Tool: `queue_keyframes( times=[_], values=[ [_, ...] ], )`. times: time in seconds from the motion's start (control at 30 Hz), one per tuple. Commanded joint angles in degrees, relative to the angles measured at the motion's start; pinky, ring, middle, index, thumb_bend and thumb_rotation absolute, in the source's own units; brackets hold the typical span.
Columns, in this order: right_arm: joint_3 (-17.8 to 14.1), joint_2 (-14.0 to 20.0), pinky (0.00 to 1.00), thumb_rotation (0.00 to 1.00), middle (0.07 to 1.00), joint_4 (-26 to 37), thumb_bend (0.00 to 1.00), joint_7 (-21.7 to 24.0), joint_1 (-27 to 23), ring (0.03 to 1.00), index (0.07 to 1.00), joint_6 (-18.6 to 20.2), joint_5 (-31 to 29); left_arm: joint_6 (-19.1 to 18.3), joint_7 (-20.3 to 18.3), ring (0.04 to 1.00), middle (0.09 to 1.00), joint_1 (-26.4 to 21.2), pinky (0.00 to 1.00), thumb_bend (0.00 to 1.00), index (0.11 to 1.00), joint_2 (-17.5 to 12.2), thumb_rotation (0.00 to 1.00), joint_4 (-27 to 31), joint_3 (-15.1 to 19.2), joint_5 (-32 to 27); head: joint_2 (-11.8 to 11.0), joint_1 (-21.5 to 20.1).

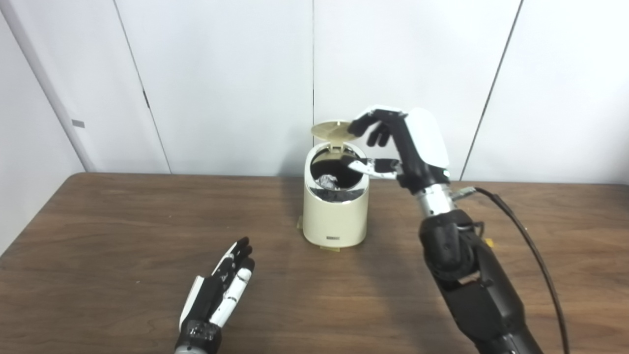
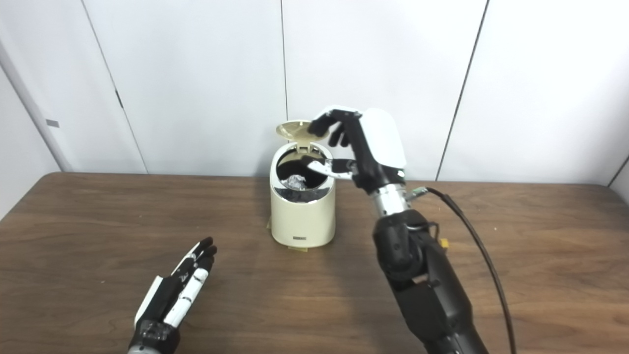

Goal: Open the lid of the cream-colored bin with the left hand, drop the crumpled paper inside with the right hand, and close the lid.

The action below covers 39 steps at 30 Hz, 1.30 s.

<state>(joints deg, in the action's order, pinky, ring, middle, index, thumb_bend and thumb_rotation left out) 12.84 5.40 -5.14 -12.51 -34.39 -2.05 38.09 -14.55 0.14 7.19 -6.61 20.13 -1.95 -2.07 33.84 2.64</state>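
- The cream bin (image 1: 335, 211) stands near the middle of the brown desk (image 1: 113, 236), toward its far edge, with its round lid (image 1: 332, 129) tipped up on a hinge at the back.
- The crumpled paper (image 1: 328, 182) already lies inside the dark opening, a pale wad low against the inner wall; the drop looks done, and closing is what remains.
- The right hand (image 1: 388, 142) hangs over the bin's right rim, holding nothing, fingers loosely curled and apart. Its upper fingertips (image 1: 357, 126) sit at the lid's right edge, and its thumb reaches out over the mouth; whether the fingertips actually touch the lid I cannot tell from here.
- The left hand (image 1: 221, 290) rests low over the desk, well apart from the bin and nearer the front, flat and spread, palm turned partly up, empty.
- The lid seems a thin, stiff, light plastic disc, likely smooth and slippery, so it needs no grasp: a gentle push down on its upper front edge, away from the hinge, should swing it shut.
- The bin itself looks light and could slide or tip backward if pressed hard, so the push is best kept soft and downward.
- The paper is light and soft, and sits low enough not to block the lid.
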Motion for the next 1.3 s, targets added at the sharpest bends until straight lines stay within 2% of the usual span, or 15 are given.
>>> queue_keyframes(
  times=[0.0, 0.13, 0.4, 0.47, 0.57, 0.6, 0.63, 0.67, 0.7, 0.8, 0.87, 0.9, 1.03, 1.27],
  values=[
    [-1.54, 0.93, 0.33, 0.0, 0.508, 2.91, 0.5, -0.05, -0.87, 0.393, 0.479, -0.3, -0.82, 0.94, 0.14, 0.972, 0.951, 0.74, 1.0, 0.51, 0.993, 1.62, 0.71, 0.0, 0.46, -0.41, -0.01, 0.02],
    [-4.39, 1.7, 0.43, 0.0, 0.516, 4.88, 0.5, -0.76, 2.16, 0.411, 0.481, -0.84, -2.61, 1.83, 0.24, 0.967, 0.938, 0.4, 1.0, 0.52, 0.978, 1.66, 0.68, -0.36, 1.45, -1.48, -0.06, -0.26],
    [-11.04, 0.65, 0.39, 0.0, 0.501, 9.83, 0.5, 2.05, 9.6, 0.438, 0.483, 5.06, -11.4, 1.82, 0.23, 0.955, 0.926, -1.76, 0.99, 0.5, 0.968, 0.38, 0.69, 0.09, 3.33, -1.95, -0.33, -0.67],
    [-13.46, -0.49, 0.36, 0.0, 0.499, 10.58, 0.5, 1.95, 11.9, 0.441, 0.5, 7.16, -14.86, 2.06, -0.03, 0.95, 0.922, -2.66, 0.98, 0.5, 0.966, -0.02, 0.68, 0.14, 3.62, -1.92, -0.48, -0.71],
    [-16.31, -2.28, 0.44, 0.0, 0.496, 12.53, 0.52, 3.32, 14.72, 0.437, 0.514, 11.9, -19.85, 1.79, -0.31, 0.938, 0.912, -4.0, 0.97, 0.5, 0.957, -0.52, 0.67, 0.21, 4.18, -2.05, -0.48, -0.86],
    [-16.85, -2.66, 0.47, 0.0, 0.491, 13.23, 0.52, 3.92, 15.38, 0.512, 0.509, 13.31, -21.19, 1.59, -0.39, 0.935, 0.911, -4.38, 0.97, 0.5, 0.956, -0.62, 0.66, 0.24, 4.32, -2.06, -0.48, -0.86],
    [-17.61, -2.7, 0.48, 0.0, 0.489, 14.33, 0.52, 6.18, 16.74, 0.537, 0.507, 15.38, -24.79, 1.18, -0.58, 0.935, 0.91, -5.3, 0.97, 0.5, 0.955, -0.85, 0.66, 0.17, 4.43, -2.12, -0.58, -1.14],
    [-18.21, -2.64, 0.55, 0.17, 0.628, 15.1, 0.56, 8.34, 17.92, 0.623, 0.641, 17.0, -28.27, 0.9, -0.81, 0.939, 0.916, -6.26, 0.97, 0.5, 0.957, -1.13, 0.67, -0.1, 4.54, -2.15, -0.63, -1.26],
    [-18.54, -2.54, 0.61, 0.31, 0.721, 15.61, 0.59, 9.75, 18.68, 0.696, 0.735, 18.13, -30.66, 0.73, -0.99, 0.942, 0.92, -6.9, 0.97, 0.5, 0.958, -1.29, 0.67, -0.32, 4.66, -2.17, -0.64, -1.29],
    [-19.39, -2.19, 0.72, 0.56, 0.869, 16.75, 0.62, 13.24, 21.42, 0.83, 0.88, 20.4, -36.72, 0.54, -1.77, 0.952, 0.927, -9.4, 0.98, 0.5, 0.955, -1.97, 0.68, -1.21, 4.62, -1.83, -0.71, -1.41],
    [-20.83, -3.15, 0.83, 0.68, 0.947, 17.19, 0.65, 14.02, 23.15, 0.919, 0.93, 21.01, -41.15, -0.06, -1.92, 0.948, 0.919, -11.35, 0.97, 0.52, 0.937, -2.13, 0.67, -1.59, 4.54, -1.7, -0.83, -1.32],
    [-21.29, -3.26, 0.84, 0.69, 0.951, 17.01, 0.66, 14.33, 24.02, 0.923, 0.933, 20.57, -42.66, -0.54, -2.01, 0.948, 0.918, -12.38, 0.96, 0.52, 0.936, -2.22, 0.66, -1.46, 4.25, -1.42, -0.83, -1.32],
    [-22.4, -3.77, 0.95, 0.84, 0.991, 17.19, 0.61, 14.71, 26.26, 0.979, 0.965, 20.79, -47.14, -2.03, -2.8, 0.942, 0.921, -16.73, 0.96, 0.51, 0.931, -2.72, 0.67, -1.36, 3.12, -0.4, -1.05, -1.1],
    [-21.13, -4.49, 0.93, 0.85, 0.971, 18.5, 0.6, 14.56, 28.96, 0.974, 0.949, 20.15, -49.07, -2.28, -5.51, 0.91, 0.901, -25.72, 0.91, 0.5, 0.9, -4.08, 0.67, -5.03, 1.4, 0.66, -1.65, -0.82]
  ],
)
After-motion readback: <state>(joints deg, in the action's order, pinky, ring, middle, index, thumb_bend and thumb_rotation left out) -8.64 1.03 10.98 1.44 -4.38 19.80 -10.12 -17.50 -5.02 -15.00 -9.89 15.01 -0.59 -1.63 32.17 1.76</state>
